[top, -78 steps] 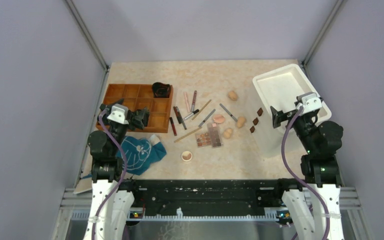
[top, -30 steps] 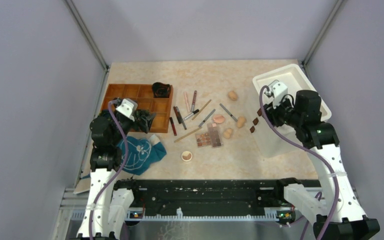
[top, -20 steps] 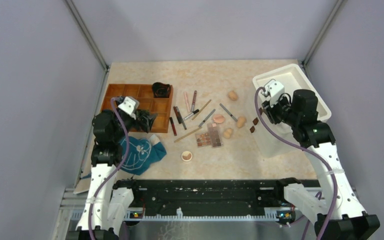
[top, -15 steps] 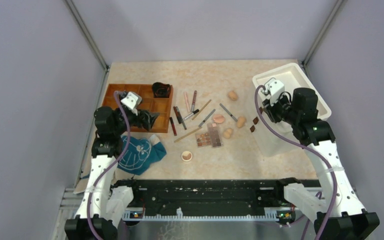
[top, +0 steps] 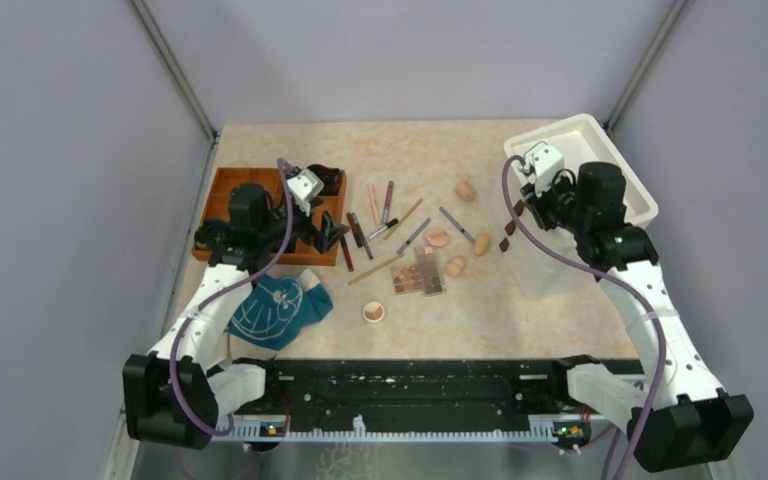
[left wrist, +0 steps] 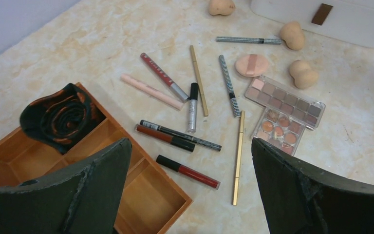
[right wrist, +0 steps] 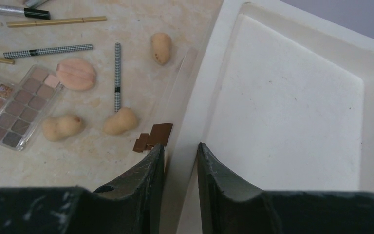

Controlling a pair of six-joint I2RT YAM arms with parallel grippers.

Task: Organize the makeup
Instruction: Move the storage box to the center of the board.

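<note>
The makeup lies loose mid-table: pencils and tubes, a red lip tube (left wrist: 187,171), a gold pencil (left wrist: 237,156), an eyeshadow palette (left wrist: 285,105), a pink puff (left wrist: 251,64) and tan sponges (left wrist: 303,74). A round compact (top: 373,312) sits nearer the front. My left gripper (left wrist: 190,141) hangs wide open and holds nothing, above the red tube at the right edge of the wooden organizer (left wrist: 146,195). My right gripper (right wrist: 180,148) is shut on the left rim of the white bin (right wrist: 282,107), one finger outside and one inside.
A dark rolled item (left wrist: 61,114) fills the organizer's far right compartment. A teal patterned cloth (top: 275,308) lies in front of the organizer (top: 260,185). The bin (top: 600,150) has brown squares (right wrist: 160,132) on its outer wall. Grey walls enclose the table.
My left arm swung right, from over the organizer to its right edge by the pencils. My right gripper closed on the bin's rim, and the bin shifted toward the back.
</note>
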